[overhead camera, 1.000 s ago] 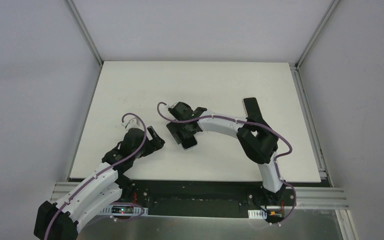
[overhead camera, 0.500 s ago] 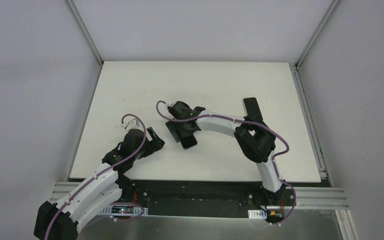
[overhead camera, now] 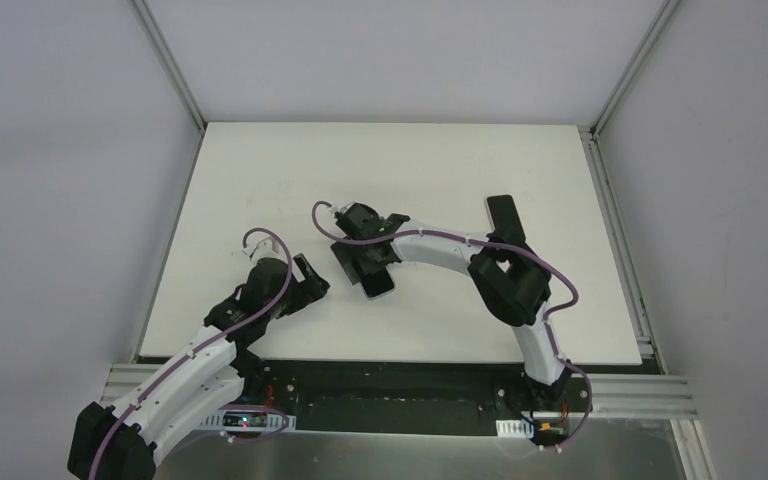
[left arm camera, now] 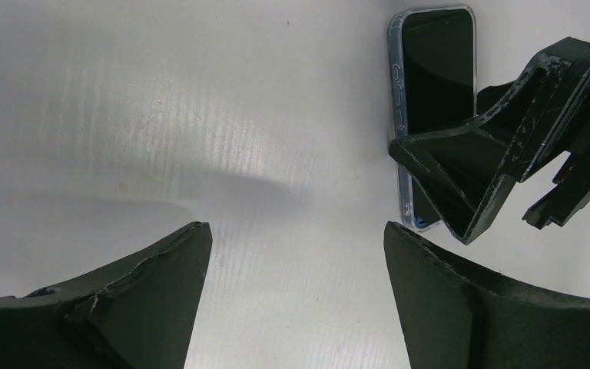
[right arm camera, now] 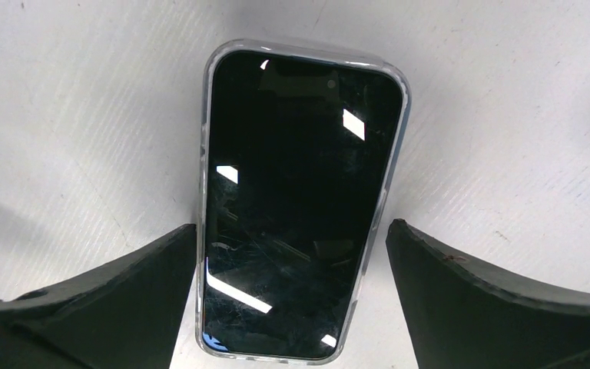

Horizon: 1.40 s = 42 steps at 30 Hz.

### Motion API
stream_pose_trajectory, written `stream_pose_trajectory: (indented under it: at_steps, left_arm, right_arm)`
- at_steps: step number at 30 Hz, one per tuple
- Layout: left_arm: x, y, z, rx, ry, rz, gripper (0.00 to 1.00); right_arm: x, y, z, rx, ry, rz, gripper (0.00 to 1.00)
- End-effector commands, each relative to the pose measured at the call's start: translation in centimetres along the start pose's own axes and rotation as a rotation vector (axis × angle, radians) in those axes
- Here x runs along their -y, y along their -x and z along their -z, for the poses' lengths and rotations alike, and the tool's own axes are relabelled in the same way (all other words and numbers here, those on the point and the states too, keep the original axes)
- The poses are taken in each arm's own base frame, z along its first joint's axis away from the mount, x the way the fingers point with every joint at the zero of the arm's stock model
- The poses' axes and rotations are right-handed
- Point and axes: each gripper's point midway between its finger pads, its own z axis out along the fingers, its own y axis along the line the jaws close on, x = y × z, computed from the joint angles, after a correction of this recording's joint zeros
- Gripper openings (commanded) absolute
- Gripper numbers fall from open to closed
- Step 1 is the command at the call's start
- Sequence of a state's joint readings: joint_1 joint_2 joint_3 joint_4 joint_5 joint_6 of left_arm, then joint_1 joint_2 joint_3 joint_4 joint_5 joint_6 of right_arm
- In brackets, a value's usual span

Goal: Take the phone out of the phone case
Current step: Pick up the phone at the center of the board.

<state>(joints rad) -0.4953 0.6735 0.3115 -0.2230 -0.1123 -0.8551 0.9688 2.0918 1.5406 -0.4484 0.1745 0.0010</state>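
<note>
Clear phone case (right arm camera: 307, 51) rim, clearest from wrists

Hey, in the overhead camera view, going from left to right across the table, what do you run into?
From the left: left gripper → phone → right arm's elbow.

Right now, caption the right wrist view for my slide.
Open right pincer flanking the phone, screen-up in its clear case.
</note>
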Motion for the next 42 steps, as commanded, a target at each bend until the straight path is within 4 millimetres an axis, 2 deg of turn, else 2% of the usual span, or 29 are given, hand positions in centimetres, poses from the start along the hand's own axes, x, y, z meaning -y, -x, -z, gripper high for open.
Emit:
stream_pose_trajectory:
  at_steps: [1,8,13,19,25,29,36,42]
  left_arm:
    - [-0.1,0.3,-0.1,0.014,0.004,0.02,0.85]
    - [-0.1,0.2,-0.1,0.012,-0.002,0.024,0.85]
    - [-0.1,0.1,-0.1,0.011,-0.002,0.026,0.84]
    - [0.1,0.2,-0.2,0.005,-0.006,0.026,0.82]
    - [0.5,0.3,-0.3,-0.001,-0.005,0.028,0.82]
    - [0.8,0.5,-0.2,0.002,-0.011,0.031,0.82]
    - [1.2,1.0,-0.2,0.012,-0.02,0.029,0.83]
    - [2.6,2.0,-0.1,0.038,-0.06,0.03,0.87]
  right_arm:
    - [1.9,-2.5,-0.9,-0.064,-0.098,0.022,0.94]
    - [1.5,-3.3,-0.9,-0.083,-0.079,-0.005,0.85]
    - [1.5,-3.6,-0.6,-0.086,-0.069,-0.013,0.71]
    - [1.5,-3.6,0.6,-0.063,-0.057,-0.047,0.41]
    - [1.5,-3.7,1.5,-0.049,-0.053,-0.061,0.21]
    - [1.6,-3.5,2.0,-0.044,-0.058,-0.063,0.0]
    - [2.2,-3.4,3.3,-0.031,-0.076,-0.071,0.0]
    - [2.9,-3.6,4.9,-0.005,-0.087,-0.089,0.0]
